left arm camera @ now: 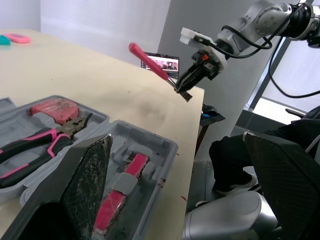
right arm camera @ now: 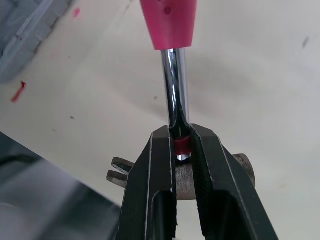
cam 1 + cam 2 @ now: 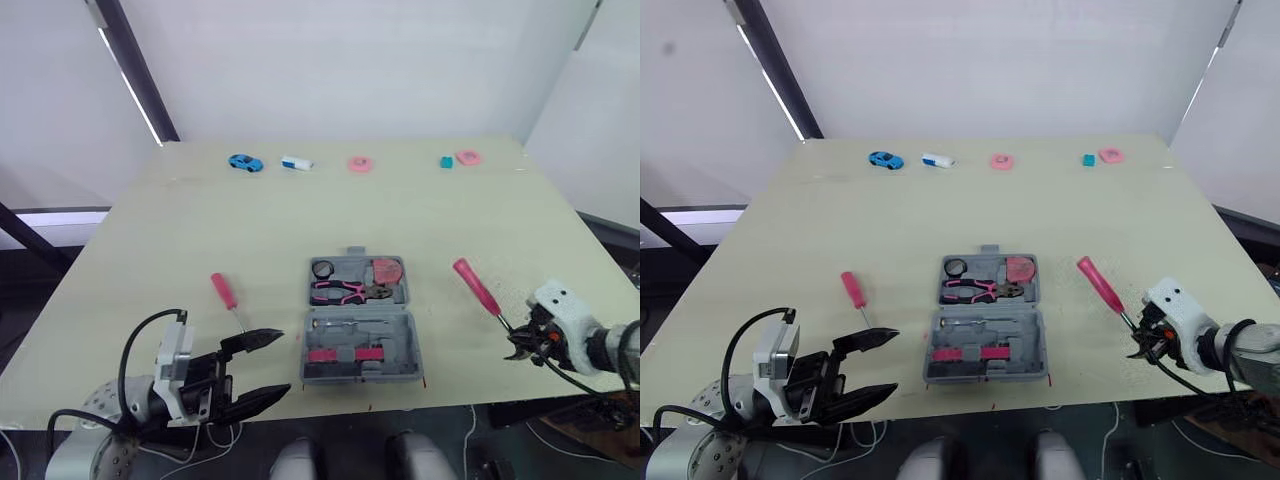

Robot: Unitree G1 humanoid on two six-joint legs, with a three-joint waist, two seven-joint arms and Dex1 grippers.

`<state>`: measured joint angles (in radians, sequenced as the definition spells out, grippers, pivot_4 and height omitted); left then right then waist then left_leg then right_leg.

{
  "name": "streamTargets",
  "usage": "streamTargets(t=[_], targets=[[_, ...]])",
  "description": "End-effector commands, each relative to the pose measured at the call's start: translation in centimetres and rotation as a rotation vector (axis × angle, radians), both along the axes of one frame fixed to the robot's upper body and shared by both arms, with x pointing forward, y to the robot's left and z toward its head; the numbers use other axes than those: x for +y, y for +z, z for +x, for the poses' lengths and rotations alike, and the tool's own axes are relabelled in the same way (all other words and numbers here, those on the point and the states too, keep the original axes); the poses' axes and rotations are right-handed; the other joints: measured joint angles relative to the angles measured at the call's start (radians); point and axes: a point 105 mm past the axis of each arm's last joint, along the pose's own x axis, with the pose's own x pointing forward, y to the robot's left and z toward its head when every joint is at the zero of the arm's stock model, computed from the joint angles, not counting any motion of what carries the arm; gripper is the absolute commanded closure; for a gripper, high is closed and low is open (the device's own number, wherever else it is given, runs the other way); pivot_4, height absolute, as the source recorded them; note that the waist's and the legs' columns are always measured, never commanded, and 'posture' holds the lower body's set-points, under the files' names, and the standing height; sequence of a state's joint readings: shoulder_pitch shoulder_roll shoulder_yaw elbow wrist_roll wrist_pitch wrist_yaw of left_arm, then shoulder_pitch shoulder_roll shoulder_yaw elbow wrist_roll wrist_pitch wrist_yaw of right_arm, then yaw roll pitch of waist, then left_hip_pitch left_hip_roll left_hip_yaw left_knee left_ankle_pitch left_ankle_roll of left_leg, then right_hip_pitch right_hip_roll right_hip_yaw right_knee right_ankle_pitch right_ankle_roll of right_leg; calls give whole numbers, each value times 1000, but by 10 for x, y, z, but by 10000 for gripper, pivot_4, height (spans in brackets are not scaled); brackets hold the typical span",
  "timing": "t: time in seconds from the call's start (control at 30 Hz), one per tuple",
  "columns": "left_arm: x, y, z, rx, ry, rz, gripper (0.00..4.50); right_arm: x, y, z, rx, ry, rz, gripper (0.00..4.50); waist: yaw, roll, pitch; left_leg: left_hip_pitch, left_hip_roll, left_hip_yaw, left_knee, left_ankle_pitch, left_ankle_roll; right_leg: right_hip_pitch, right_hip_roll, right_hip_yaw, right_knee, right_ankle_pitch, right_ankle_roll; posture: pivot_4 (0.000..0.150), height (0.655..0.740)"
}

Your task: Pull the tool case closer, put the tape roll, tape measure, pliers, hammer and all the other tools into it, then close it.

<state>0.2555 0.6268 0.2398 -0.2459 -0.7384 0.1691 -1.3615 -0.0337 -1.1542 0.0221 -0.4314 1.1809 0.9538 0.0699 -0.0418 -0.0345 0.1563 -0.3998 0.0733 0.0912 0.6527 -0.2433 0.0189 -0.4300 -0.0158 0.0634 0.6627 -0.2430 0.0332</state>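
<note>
Left pincer (image 3: 283, 362) gapes beside open tool case (image 3: 408, 335) holding pliers (image 3: 338, 292); right pincer (image 3: 520, 350) clamps hammer (image 3: 476, 286).

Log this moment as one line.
right gripper: shut on hammer shaft, handle raised | left gripper: open, left of tool case | tool case: open, pliers inside | screwdriver: on table

Worktop (image 3: 200, 220): pale beige, plain. Case (image 3: 405, 340): grey, with pink inserts. Pliers (image 3: 335, 292) inside the case: pink-and-black handles. Hammer (image 3: 476, 286) right of the case: pink handle, chrome shaft. Screwdriver (image 3: 223, 290) left of the case: red handle. Toy car (image 3: 245, 162) beyond the case: blue.
</note>
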Motion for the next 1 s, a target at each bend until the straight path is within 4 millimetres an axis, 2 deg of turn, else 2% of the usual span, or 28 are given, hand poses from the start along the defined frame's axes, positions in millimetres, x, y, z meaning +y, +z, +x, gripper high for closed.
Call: streamTargets(t=[0.03,0.13,0.33,0.5,0.57,0.63,0.67,0.73,0.9,0.93,1.0], targets=[[3,3,-3,-25,6,3,0,6,-2,9,6,-116,36,44910,0,0,0,-1,0,0,0,0,0,-1,0,0,0,0,0,1500,7400],[4,1,-5,-22,3,10,0,11,-16,17,30,-180,57,44910,1,0,0,-2,0,0,-1,0,0,-1,0,1,0,0,0,1500,7400],[4,-1,-5,-24,6,5,0,31,-37,19,90,-209,87,44910,1,-1,-1,-3,0,0,-1,0,0,-2,0,0,0,1,-2,1500,7400],[3,-1,-7,-26,1,4,0,32,-49,24,111,-233,50,44910,-1,-5,-3,-2,0,-1,-1,0,0,-2,2,0,0,1,-2,1500,7400],[2,0,-7,-26,-3,3,0,31,-49,32,74,-243,47,44910,-2,-9,-6,-2,1,-1,-1,0,0,-1,2,0,0,1,-2,1500,7400],[1,0,-7,-29,-8,3,0,30,-47,39,28,-231,53,35255,-3,-13,-9,-1,1,-1,-1,0,0,-1,2,0,0,1,-2,1500,7400],[0,1,-6,-30,-10,3,0,31,-47,40,21,-220,63,33814,-2,-13,-8,-1,1,-1,-1,0,0,0,2,0,0,1,-1,1500,7400],[0,1,-6,-33,-12,2,0,31,-48,42,-7,-206,74,25569,0,-11,-9,-1,1,0,0,0,0,0,0,0,0,0,0,1500,7400],[-2,4,-6,-42,-30,3,0,36,-36,46,-132,-190,119,2175,1,-11,-9,-1,0,-1,-1,0,0,-1,0,-1,0,1,-1,1500,7400],[-3,5,-5,-46,-33,4,0,38,-32,44,-165,-175,127,463,2,-11,-8,-1,0,-1,-1,0,0,-1,0,-1,0,1,-1,1500,7400],[-5,8,-4,-53,-39,1,0,39,-26,39,-223,-149,126,463,3,-10,-8,-2,0,-1,-1,0,0,-1,0,-1,0,1,-1,1500,7400]])
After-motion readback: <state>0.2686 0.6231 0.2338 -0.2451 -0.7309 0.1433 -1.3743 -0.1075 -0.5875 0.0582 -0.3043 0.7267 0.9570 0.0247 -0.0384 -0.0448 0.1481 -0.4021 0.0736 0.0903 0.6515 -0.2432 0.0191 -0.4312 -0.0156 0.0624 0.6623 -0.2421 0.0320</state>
